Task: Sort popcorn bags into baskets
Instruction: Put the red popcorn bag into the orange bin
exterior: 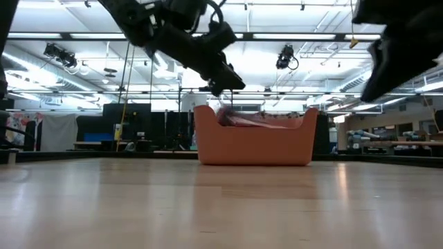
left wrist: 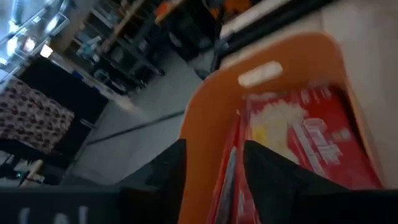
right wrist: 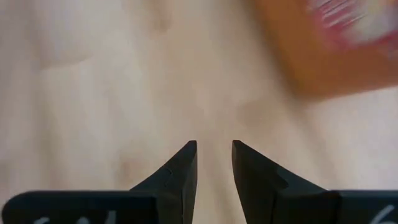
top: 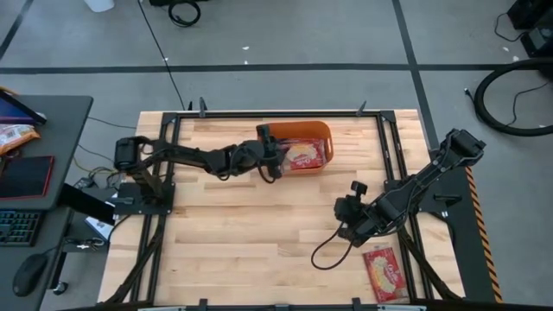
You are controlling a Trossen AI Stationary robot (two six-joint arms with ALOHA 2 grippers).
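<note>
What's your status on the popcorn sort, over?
Left gripper open over orange basket, bags inside. Right gripper open, empty, above bare table. One bag left near right arm.

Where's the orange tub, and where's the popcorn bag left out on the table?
orange tub [top: 318, 130]: high view, on its far rim.
popcorn bag [top: 385, 274]: high view, middle of its red face.

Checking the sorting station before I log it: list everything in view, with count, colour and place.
basket: one, orange, far middle of the table.
popcorn bags: red; several in the basket, count unclear; one on the table's near right corner.
table: one, light wood, black frame.
keyboard, mouse: black, on a side desk to the left.
left gripper: dark, at the basket's left end, fingers apart.
right gripper: dark, over bare table, fingers apart, empty.
</note>
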